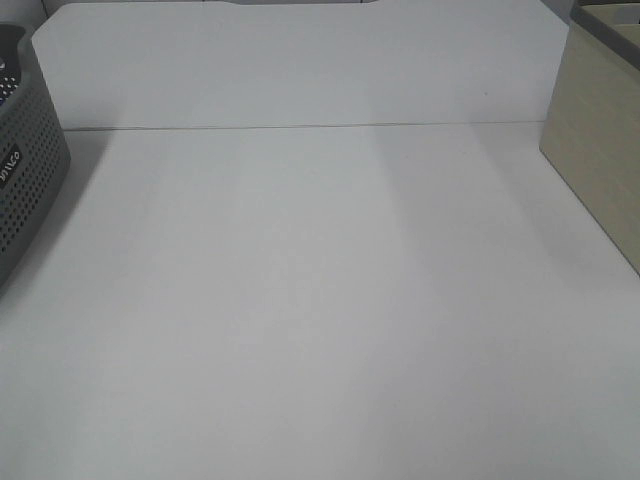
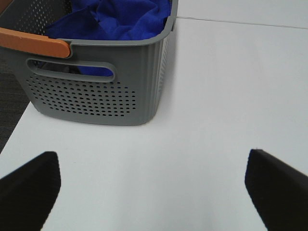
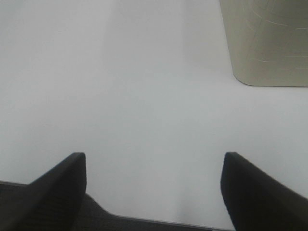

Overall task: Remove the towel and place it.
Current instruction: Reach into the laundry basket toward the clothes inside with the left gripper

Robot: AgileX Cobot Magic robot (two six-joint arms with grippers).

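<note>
White bench (image 1: 320, 300), blue towel (image 2: 120, 19) bunched in grey basket (image 2: 96, 82), beige box (image 1: 600, 150) cropped opposite side, both jaws wide, empty

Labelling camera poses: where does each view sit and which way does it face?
Exterior high: mounted high off the arms, looking down on the flat white tabletop; grey perforated plastic basket at left edge, beige rectangular box at right; no arm shows.
Left wrist: on the left arm, facing the basket holding the crumpled royal-blue plush towel; open left pincer shows.
Right wrist: on the right arm, facing the box; open right pincer shows.
Shared: exterior high and left wrist both see the basket.
</note>
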